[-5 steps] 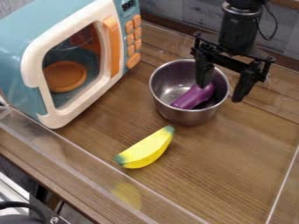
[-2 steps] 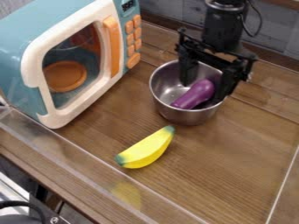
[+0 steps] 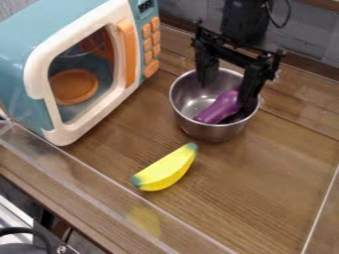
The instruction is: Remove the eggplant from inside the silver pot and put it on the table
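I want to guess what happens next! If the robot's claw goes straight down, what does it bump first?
Probably the eggplant lying in the silver pot. The open gripper points down over it, though depth is hard to judge, so a finger might meet the rim first.

The arm (image 3: 244,15) entered at the upper right of the frame as a dark, roughly cylindrical black column. Below it sat the gripper (image 3: 232,84), all black too (no markings could be made out), built as a wide crossbar. From each end of the bar one thin, straight finger (image 3: 208,72) ran down.
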